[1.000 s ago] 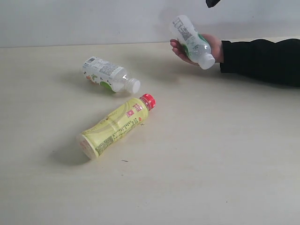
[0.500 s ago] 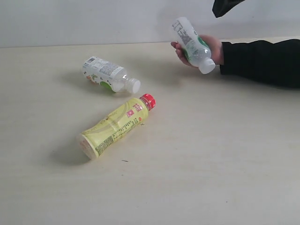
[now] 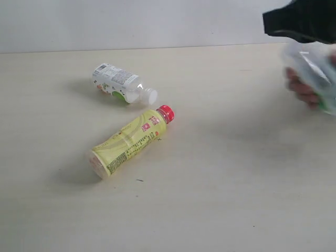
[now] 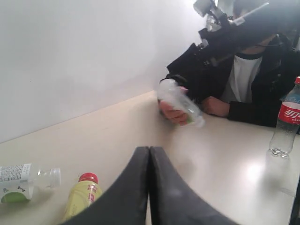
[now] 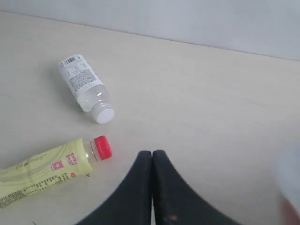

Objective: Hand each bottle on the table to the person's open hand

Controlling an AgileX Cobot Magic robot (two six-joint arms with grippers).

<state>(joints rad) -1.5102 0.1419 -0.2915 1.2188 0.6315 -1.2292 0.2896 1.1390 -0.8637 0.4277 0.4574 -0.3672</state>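
Yellow bottle (image 3: 129,140), clear bottle (image 3: 122,84) lie mid table (image 3: 236,184)

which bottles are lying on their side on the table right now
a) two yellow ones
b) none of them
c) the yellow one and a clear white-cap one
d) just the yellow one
c: the yellow bottle with the red cap and the clear white-capped bottle both lie flat on the table, their caps near each other but not touching.

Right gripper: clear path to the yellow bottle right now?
Probably yes: the yellow bottle lies on bare table near the right gripper, nothing between them. Jaws are shut, so they must open first.
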